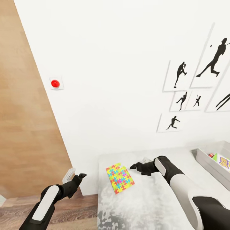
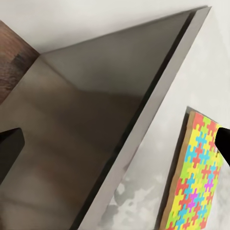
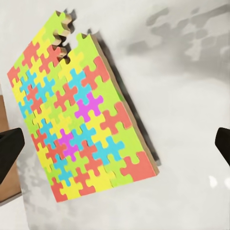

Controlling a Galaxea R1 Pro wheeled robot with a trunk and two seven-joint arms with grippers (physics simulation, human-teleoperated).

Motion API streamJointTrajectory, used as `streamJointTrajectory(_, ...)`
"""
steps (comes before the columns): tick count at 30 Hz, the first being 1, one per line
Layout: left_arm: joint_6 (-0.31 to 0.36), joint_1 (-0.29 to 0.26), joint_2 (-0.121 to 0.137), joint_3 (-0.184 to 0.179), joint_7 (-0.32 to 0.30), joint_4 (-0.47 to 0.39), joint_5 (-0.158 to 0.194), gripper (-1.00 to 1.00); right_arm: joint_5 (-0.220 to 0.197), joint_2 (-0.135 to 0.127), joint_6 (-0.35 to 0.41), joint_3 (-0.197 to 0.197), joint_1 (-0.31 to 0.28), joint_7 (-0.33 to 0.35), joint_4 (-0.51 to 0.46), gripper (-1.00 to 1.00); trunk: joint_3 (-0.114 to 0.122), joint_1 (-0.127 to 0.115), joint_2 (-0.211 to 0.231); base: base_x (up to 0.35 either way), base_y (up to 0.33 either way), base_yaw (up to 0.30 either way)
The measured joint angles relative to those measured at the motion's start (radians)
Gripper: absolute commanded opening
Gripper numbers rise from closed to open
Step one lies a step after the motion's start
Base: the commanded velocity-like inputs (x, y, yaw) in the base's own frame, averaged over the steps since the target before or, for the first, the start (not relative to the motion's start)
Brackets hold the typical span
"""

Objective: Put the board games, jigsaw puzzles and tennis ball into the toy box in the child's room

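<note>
One jigsaw puzzle (image 1: 119,178) lies flat near the left end of the pale grey table (image 1: 153,204). It is a multicoloured rectangle with a notch missing at one corner (image 3: 81,110). My right gripper (image 1: 134,166) hovers just above and to the right of it, open, with its dark fingertips (image 3: 9,148) far apart and nothing between them. Past the table's left edge my left gripper (image 1: 76,175) hangs open over the floor, facing the table's dark side (image 2: 86,120), with the puzzle (image 2: 199,177) beyond. At the far right stands the grey toy box (image 1: 207,159), with a printed board game (image 1: 225,163) inside it.
A white wall (image 1: 111,80) rises right behind the table, hung with black sports silhouette pictures (image 1: 182,75) and a red round switch (image 1: 55,83). A tall wood panel (image 1: 25,111) stands at the left above the plank floor (image 1: 80,210).
</note>
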Motion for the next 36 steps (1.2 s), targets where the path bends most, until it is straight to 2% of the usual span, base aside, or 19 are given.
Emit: streamJointTrajectory(36, 0.000, -0.002, 0.000, 0.000, -0.001, 0.001, 0.000, 1.00, -0.002, 0.004, 0.001, -0.001, -0.013, 0.003, -0.007, 1.00, -0.055, 0.000, 0.000, 0.000, 0.000, 0.000)
